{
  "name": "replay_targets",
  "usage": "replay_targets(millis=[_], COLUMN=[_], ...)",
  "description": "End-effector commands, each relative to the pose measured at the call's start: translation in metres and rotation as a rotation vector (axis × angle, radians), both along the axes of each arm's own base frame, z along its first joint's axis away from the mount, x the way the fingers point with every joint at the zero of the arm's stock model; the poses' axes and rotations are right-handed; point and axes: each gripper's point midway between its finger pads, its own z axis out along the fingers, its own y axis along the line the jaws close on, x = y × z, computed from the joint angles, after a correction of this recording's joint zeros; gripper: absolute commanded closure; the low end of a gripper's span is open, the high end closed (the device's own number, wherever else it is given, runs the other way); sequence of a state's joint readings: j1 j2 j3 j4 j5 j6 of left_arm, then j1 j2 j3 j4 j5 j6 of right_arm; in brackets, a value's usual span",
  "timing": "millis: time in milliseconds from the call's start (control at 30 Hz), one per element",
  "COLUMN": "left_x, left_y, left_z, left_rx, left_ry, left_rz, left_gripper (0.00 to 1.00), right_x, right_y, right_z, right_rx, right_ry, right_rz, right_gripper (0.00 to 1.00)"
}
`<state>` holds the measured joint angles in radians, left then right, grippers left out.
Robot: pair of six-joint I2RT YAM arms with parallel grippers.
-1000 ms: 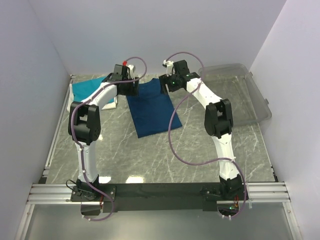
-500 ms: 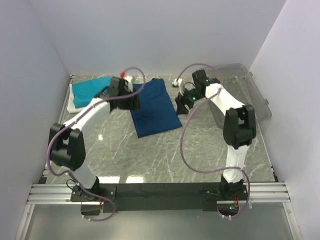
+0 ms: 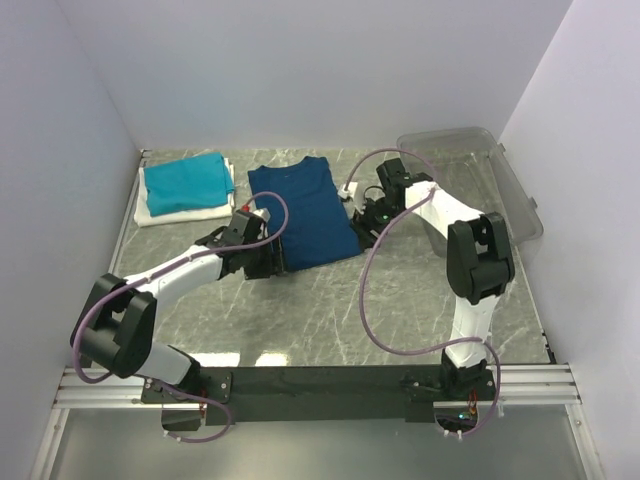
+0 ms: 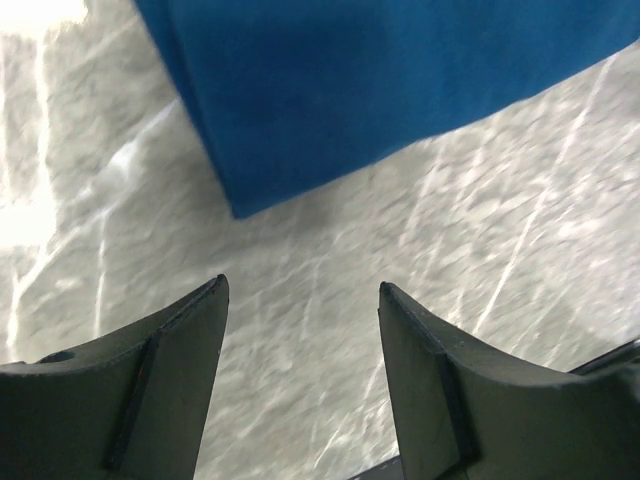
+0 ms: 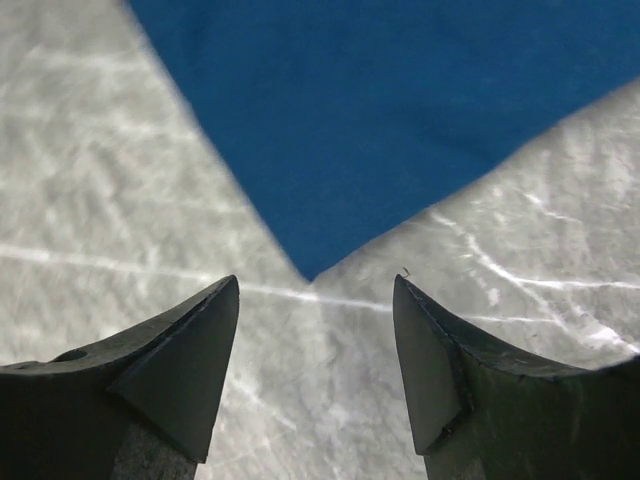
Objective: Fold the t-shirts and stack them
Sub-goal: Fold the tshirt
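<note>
A navy blue t-shirt lies flat on the marble table as a long narrow rectangle, its collar at the far end. My left gripper is at the shirt's near left corner. In the left wrist view it is open and empty, just short of the navy cloth. My right gripper is by the near right corner. It is also open, with the tip of the navy corner just ahead of its fingertips. A folded teal t-shirt rests on a folded white one at the far left.
A clear plastic bin stands at the far right against the wall. Purple cables loop off both arms over the table. White walls close in the left, far and right sides.
Both grippers have come from the shirt's far end to its near corners. The navy shirt, partly hidden under them before, still lies flat, its collar now showing.
</note>
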<state>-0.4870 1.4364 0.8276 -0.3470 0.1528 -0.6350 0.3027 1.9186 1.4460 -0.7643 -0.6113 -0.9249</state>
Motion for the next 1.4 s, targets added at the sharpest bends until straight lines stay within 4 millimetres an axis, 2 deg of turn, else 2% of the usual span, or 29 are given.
replay_targets(millis=[0,367,567,633,833,967,1100,1200,1333,1367], left_x=[0.017,0.039,0.045,0.043,0.035,0.032,0.031,0.032,0.034,0.033], left_y=[-0.014,-0.018,-0.022,-0.022,-0.008,0.001,0.002,-0.005,-0.013,-0.015], left_z=[0.013,-0.003,-0.01,-0.013,-0.025,-0.02,-0.018,-0.02,-0.022,-0.022], left_rx=[-0.086,-0.029,-0.011,-0.008,0.066,0.094,0.091,0.057,0.021,0.013], left_ry=[-0.069,-0.054,-0.04,-0.028,0.012,-0.008,-0.016,-0.021,-0.017,-0.011], left_rz=[0.026,0.025,0.006,-0.002,0.012,0.03,0.031,0.018,0.003,-0.007], left_gripper=[0.33,0.36,0.4,0.44,0.46,0.44,0.45,0.46,0.56,0.64], right_x=[0.027,0.032,0.023,0.02,0.01,0.006,0.005,0.004,0.0,0.0], right_y=[0.005,0.011,0.011,0.011,0.011,0.009,0.007,0.006,0.004,0.003], right_z=[0.004,-0.022,-0.033,-0.036,-0.037,-0.04,-0.042,-0.042,-0.045,-0.045], right_rx=[-0.012,-0.005,-0.019,-0.018,-0.011,-0.017,-0.018,-0.018,-0.023,-0.022], right_ry=[0.0,0.203,0.272,0.289,0.326,0.342,0.346,0.352,0.359,0.362], right_rz=[-0.141,-0.331,-0.341,-0.342,-0.34,-0.346,-0.35,-0.35,-0.351,-0.351], right_gripper=[0.31,0.3,0.32,0.33,0.41,0.46,0.57,0.63,0.65,0.67])
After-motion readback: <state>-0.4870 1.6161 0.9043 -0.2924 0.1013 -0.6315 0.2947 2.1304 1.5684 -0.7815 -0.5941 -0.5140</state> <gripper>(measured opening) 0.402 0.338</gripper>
